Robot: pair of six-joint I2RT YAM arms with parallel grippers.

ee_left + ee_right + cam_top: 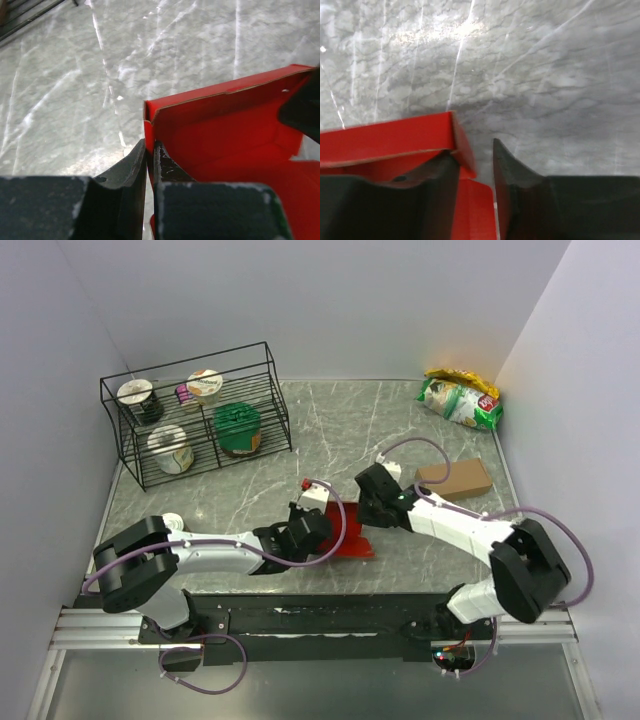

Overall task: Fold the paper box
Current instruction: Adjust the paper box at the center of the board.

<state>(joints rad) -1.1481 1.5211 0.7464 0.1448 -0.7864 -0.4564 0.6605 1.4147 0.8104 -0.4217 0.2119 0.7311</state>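
Observation:
The red paper box (352, 543) lies partly folded at the table's front middle, between both grippers. My left gripper (312, 530) is shut on the box's left wall; in the left wrist view the jaws (150, 146) pinch the thin red card edge, and the box's open inside (225, 125) spreads to the right. My right gripper (366, 508) is at the box's far right corner. In the right wrist view it (471, 149) is open, one finger (435, 175) inside the box (385, 137) under the raised wall, the other finger (512, 175) outside it.
A black wire rack (195, 415) holding several cups and tubs stands at the back left. A plain brown cardboard box (455, 478) lies right of the right gripper. Snack bags (460, 400) sit at the back right. White walls close in on both sides.

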